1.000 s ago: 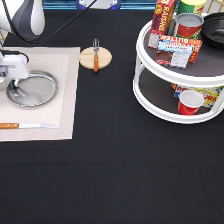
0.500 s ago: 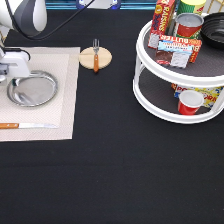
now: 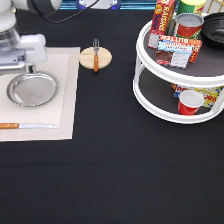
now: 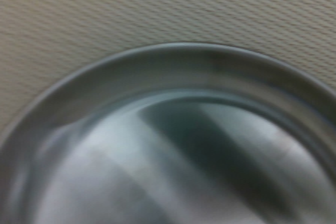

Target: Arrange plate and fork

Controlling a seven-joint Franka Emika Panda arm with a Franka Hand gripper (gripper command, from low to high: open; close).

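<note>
The shiny silver plate [image 3: 32,89] lies flat on the beige placemat [image 3: 65,90] at the exterior view's left. My gripper [image 3: 27,69] hangs just above the plate's far rim, and the white hand hides how it stands. From the wrist view, the plate [image 4: 187,150] fills most of the picture, with a strip of the placemat [image 4: 90,30] beside its rim. The fork [image 3: 95,54], with a brown wooden handle and silver tines, rests across the round tan wooden coaster [image 3: 102,59] to the right of the mat.
A wooden-handled knife [image 3: 25,125] lies on the placemat below the plate. At the right stands a white two-tier turntable [image 3: 175,75] holding boxes, a can and a red cup [image 3: 189,101]. The tabletop is black.
My hand has lifted and drifted toward the exterior view's top, away from the plate. The plate, fork and knife have stayed where they were.
</note>
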